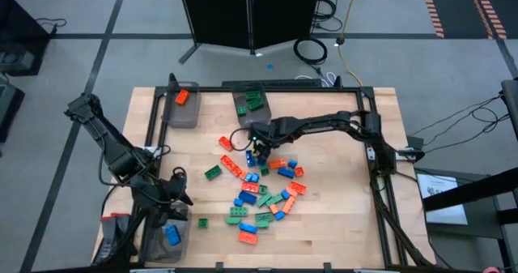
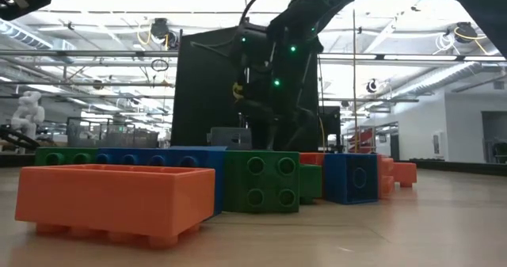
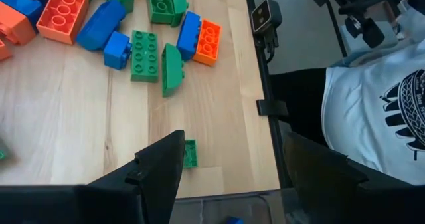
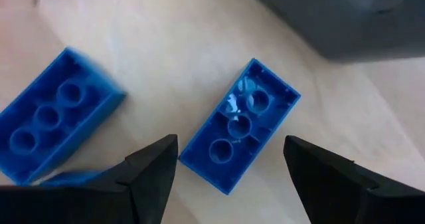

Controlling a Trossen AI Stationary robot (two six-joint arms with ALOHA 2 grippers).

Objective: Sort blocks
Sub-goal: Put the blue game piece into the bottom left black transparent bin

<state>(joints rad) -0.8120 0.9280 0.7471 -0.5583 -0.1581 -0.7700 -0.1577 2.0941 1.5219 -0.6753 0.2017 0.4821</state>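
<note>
Orange, green and blue blocks [image 1: 263, 194] lie scattered on the middle of the wooden table [image 1: 340, 224]. My right gripper [image 1: 259, 149] hangs open over the far edge of the heap, pointing steeply down. In the right wrist view a blue block [image 4: 239, 134] lies hollow side up on the wood below and between its open fingers [image 4: 229, 177], untouched, with a second blue block [image 4: 53, 134] beside it. My left gripper [image 1: 174, 196] waits open and empty [image 3: 232, 177] above the near-left bin [image 1: 166, 236]; a small green block [image 3: 190, 153] lies on the table just ahead of it.
A bin at the far left [image 1: 182, 108] holds an orange block, a bin at the far middle [image 1: 251, 103] holds green blocks, and the near-left bin holds a blue one [image 1: 172, 236]. A person in a white shirt [image 3: 378, 111] stands past the table's near edge.
</note>
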